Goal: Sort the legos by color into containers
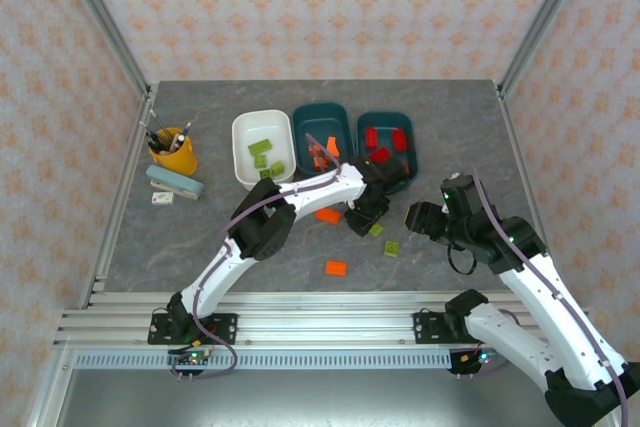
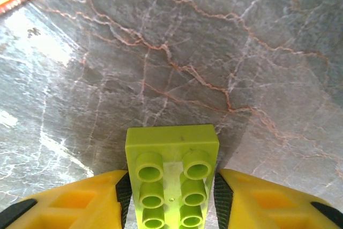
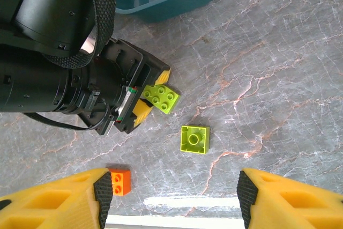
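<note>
My left gripper (image 2: 171, 187) is open around a lime green lego (image 2: 171, 172), studs up, low over the table in front of the tubs (image 1: 377, 230). A square lime lego (image 3: 195, 139) lies upside down just beside it. Two orange legos (image 1: 335, 268) (image 1: 327, 215) rest on the table. The white tub (image 1: 246, 137) holds lime bricks, the middle teal tub (image 1: 305, 119) orange ones, and the right teal tub (image 1: 410, 152) red ones. My right gripper (image 3: 171, 202) hangs open above the square lime lego, holding nothing.
A yellow-orange cup of pens (image 1: 174, 151) and a stapler (image 1: 174, 184) stand at the left of the table. The left arm (image 1: 290, 197) stretches diagonally across the middle. Both grippers are close together near the right teal tub.
</note>
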You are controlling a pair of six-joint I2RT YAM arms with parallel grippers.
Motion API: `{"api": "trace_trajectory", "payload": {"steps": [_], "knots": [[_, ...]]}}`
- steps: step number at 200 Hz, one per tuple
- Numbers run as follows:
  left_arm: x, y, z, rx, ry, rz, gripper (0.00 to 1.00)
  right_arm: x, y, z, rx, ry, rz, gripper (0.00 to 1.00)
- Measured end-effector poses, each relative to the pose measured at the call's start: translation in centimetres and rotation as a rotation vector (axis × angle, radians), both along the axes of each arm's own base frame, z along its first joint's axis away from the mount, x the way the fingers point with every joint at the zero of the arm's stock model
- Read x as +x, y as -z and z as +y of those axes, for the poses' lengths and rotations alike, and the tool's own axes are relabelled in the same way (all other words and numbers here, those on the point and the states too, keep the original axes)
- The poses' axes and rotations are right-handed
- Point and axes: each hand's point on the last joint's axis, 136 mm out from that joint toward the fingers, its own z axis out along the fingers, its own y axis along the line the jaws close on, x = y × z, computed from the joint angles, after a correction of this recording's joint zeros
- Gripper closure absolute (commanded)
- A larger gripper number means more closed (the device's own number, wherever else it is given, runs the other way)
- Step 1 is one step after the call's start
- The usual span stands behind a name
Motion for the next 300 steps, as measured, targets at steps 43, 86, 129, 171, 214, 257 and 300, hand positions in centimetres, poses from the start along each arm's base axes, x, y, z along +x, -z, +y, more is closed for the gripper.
{"api": "trace_trajectory", "payload": {"steps": [43,86,129,171,214,257,300], "knots": [[0.0,0.1,0.0,0.006,0.003,0.005,0.58,0.0,0.0,0.0,0.0,0.0,0.0,0.35],[0.0,-0.1,0.0,0.006,0.018,0.002,0.67,0.1,0.0,0.0,0.001,0.0,-0.001,0.35],[0.0,-0.3,0.0,0.019,0.065,-0.02,0.68,0.2,0.2,0.1,-0.004,-0.001,0.006,0.35],[0.2,-1.0,0.9,0.061,0.134,-0.07,0.68,0.3,0.2,0.2,-0.006,-0.005,0.008,0.35],[0.4,-6.5,4.3,0.079,0.176,-0.166,0.68,0.9,-1.0,2.0,0.072,-0.072,-0.038,0.34],[2.4,-13.0,10.5,0.076,0.175,-0.293,0.68,2.4,-3.7,5.5,0.229,-0.172,-0.126,0.33],[6.9,-15.1,19.2,0.127,0.173,-0.34,0.67,5.2,-3.4,8.6,0.313,-0.213,-0.103,0.34]]}}
